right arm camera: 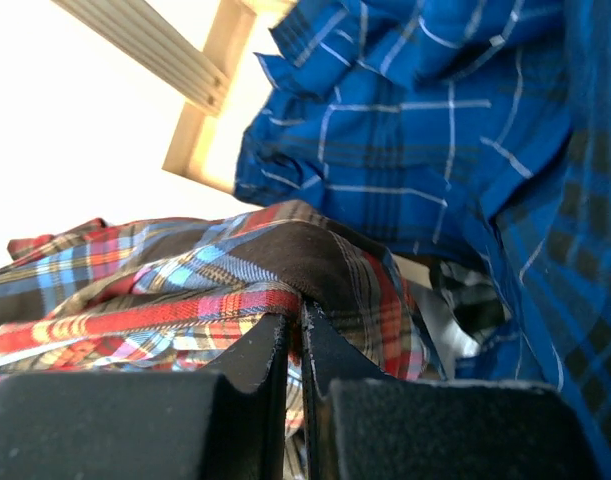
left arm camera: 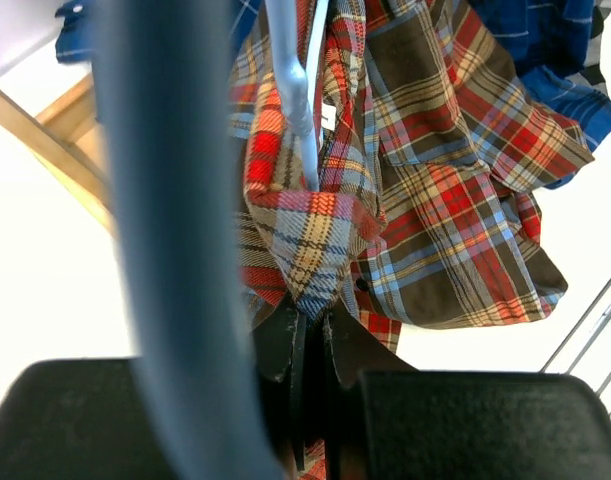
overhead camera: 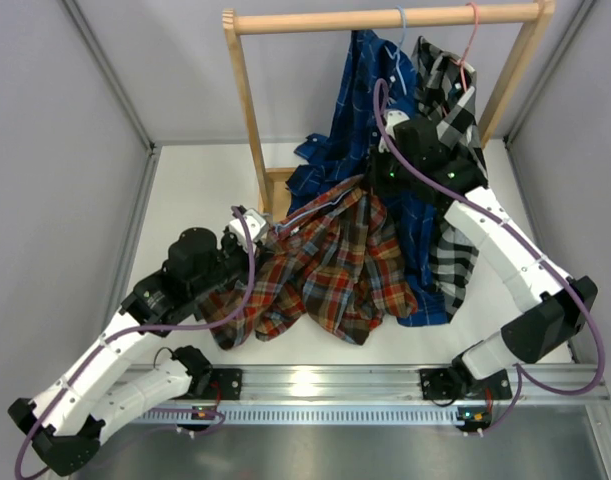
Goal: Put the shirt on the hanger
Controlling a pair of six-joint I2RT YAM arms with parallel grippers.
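The red-orange plaid shirt (overhead camera: 335,270) is held up between both arms, its lower part draped onto the table. My left gripper (overhead camera: 253,222) is shut on a fold of the shirt (left arm camera: 385,180), pinched at the fingertips (left arm camera: 310,315). The light-blue hanger (left arm camera: 290,90) runs down into that fabric just above the pinch. In the top view its thin wire (overhead camera: 315,210) stretches along the shirt's top edge toward my right gripper (overhead camera: 377,180). The right gripper (right arm camera: 297,318) is shut on the shirt's top edge.
A wooden rack (overhead camera: 247,120) stands at the back, its base (right arm camera: 195,130) beside the right gripper. A navy plaid shirt (overhead camera: 365,110) and a black-and-white plaid shirt (overhead camera: 450,100) hang there right behind the right arm. A blurred part of the light-blue hanger crosses the left wrist view.
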